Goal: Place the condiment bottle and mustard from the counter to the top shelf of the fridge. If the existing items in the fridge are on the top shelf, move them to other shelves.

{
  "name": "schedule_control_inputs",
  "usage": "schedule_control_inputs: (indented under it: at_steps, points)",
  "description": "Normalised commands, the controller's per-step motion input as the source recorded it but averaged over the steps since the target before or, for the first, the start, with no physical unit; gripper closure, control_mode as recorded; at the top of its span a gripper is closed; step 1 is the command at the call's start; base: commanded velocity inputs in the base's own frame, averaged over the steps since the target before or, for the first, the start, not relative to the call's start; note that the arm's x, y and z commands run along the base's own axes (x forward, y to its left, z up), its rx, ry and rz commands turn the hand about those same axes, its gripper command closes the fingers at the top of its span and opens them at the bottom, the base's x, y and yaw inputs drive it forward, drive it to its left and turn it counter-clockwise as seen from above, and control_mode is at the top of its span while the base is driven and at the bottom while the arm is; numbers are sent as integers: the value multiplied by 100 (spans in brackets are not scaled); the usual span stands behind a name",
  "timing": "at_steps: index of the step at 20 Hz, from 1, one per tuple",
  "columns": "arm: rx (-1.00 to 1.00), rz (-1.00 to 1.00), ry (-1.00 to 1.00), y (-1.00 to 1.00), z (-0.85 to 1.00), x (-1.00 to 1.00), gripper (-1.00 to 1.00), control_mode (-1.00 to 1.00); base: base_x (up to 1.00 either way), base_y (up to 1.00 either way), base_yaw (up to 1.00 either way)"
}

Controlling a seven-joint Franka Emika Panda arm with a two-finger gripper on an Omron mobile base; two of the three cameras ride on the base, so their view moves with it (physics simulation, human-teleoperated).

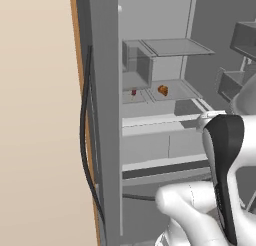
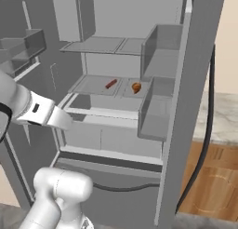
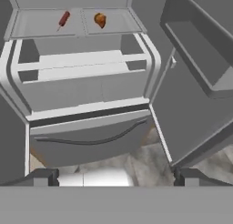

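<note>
The condiment bottle and the mustard are out of view. The fridge stands open in front of me. Its top shelf [image 1: 175, 47] [image 2: 100, 45] is a bare glass plate. One shelf lower lie a small red item [image 1: 134, 92] [image 2: 110, 84] [image 3: 63, 19] and, to its right, an orange item [image 1: 163, 90] [image 2: 136, 87] [image 3: 100, 20]. My gripper [image 3: 116, 178] is open with nothing between its fingers. It hangs low in front of the fridge, well short of the shelves, and looks forward and down.
Both fridge doors stand open, with door bins [image 1: 235, 82] [image 2: 155, 109] [image 3: 200, 59] jutting inward on either side. Below the shelves are a crisper drawer [image 3: 86, 89] and the freezer drawer [image 3: 91, 136] with its dark handle. A pale counter [image 2: 218, 116] lies beyond the right door.
</note>
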Motion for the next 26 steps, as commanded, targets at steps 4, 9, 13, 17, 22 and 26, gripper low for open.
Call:
schedule_control_inputs:
  at_steps: [4, 9, 13, 17, 22, 26]
  points:
    - [0, 0, 0, 0, 0, 0, -100, 100, -93, -24, -1]
    - [0, 0, 0, 0, 0, 0, -100, 100, -93, -50, -10]
    - [0, 0, 0, 0, 0, 0, -100, 100, -65, -78, -22]
    - [0, 0, 0, 0, 0, 0, -100, 100, -4, -97, -33]
    - [0, 0, 0, 0, 0, 0, -100, 100, 52, -95, -29]
    - [0, 0, 0, 0, 0, 0, -100, 100, 94, -85, -21]
